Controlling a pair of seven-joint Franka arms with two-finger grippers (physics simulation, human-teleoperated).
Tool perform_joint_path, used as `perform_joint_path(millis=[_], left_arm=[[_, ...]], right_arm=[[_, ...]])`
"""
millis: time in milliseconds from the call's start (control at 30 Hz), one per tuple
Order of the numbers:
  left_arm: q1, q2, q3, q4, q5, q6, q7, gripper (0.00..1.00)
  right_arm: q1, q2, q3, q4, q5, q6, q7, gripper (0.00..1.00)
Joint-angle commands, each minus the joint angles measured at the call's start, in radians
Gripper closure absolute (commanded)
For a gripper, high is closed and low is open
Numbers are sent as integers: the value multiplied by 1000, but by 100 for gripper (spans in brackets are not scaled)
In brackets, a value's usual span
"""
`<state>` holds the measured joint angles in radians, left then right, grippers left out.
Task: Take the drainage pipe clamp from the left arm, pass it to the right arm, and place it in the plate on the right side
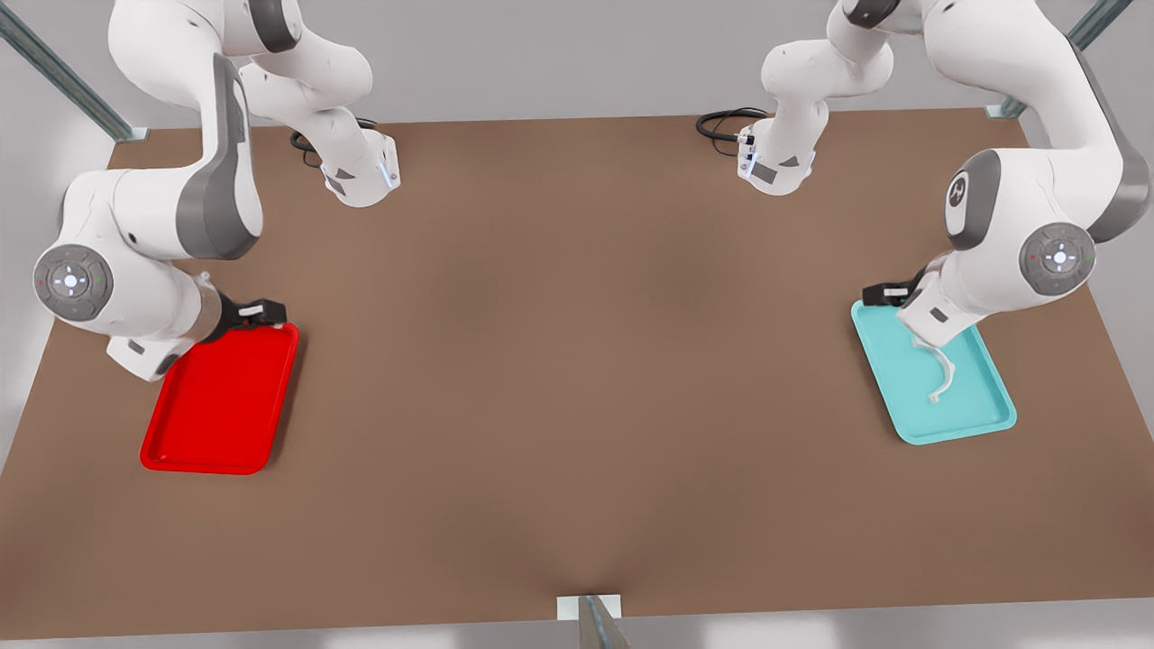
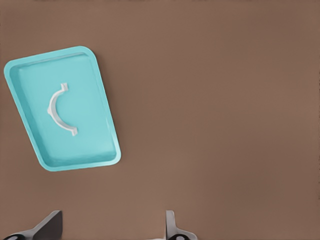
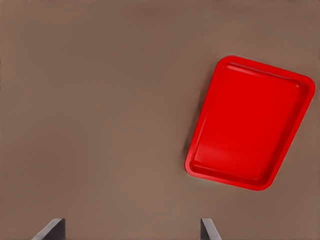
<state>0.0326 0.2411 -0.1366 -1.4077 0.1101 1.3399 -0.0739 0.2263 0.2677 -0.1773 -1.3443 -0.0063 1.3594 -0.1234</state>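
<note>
Clamp location: the drainage pipe clamp (image 2: 61, 110) lies flat inside the teal tray (image 2: 102, 105), near its middle, apart from the rim; in the front view it sits on the front view's right, partly hidden by the arm above it.
Clamp build: thin white half-ring with short flared flat ends; it looks light and stiff, likely smooth plastic, so it may slide or twist if pinched off-centre.
Where to hold: judging by the shape, across the thin arc near its mid-span, leaving one end free for the other arm to take at the hand-over.
Left gripper (image 2: 112, 232): hovers above the brown surface (image 1: 577, 361) beside the teal tray, fingers spread, holding nothing.
Right gripper (image 3: 132, 231): waits above the surface near the plate (image 3: 250, 122), fingers spread and empty.
Plate: red, bare inside, on the front view's left, well apart from the teal tray.
Risk: the low profile leaves little to catch; fingers may scrape the tray floor.
</note>
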Motion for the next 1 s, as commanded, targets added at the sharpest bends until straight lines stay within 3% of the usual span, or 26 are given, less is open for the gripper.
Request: perform_joint_path(millis=[0, 67, 133, 233, 300, 367, 500, 600, 967], left_arm=[[-2, -2, 11, 1, -6, 52, -32, 0], [-6, 12, 49, 0, -13, 71, -26, 0], [-5, 116, 227, 1, -102, 192, 84, 0], [33, 231, 262, 0, -113, 409, 252, 0], [35, 260, 342, -115, -153, 571, 255, 0], [89, 346, 342, -119, -250, 676, 460, 0], [153, 448, 341, -186, -233, 903, 1112, 0], [155, 455, 339, -186, -234, 901, 1667, 0], [194, 462, 338, -241, -132, 906, 1803, 0]], right_arm=[[-4, -1, 1, 1, -6, 95, -56, 0], [-1, 2, 1, -1, 6, 96, -56, 0], [-4, 4, 1, -1, 12, 110, -56, 0], [-4, 4, 1, -4, 11, 115, -59, 0], [-4, 2, 1, -10, 11, 112, -65, 0], [-4, 2, 1, -13, 11, 112, -71, 0], [4, 4, 2, -15, 11, 112, -70, 0], [7, 5, 2, -16, 11, 112, -70, 0], [8, 15, 7, -16, 6, 116, -70, 0]])
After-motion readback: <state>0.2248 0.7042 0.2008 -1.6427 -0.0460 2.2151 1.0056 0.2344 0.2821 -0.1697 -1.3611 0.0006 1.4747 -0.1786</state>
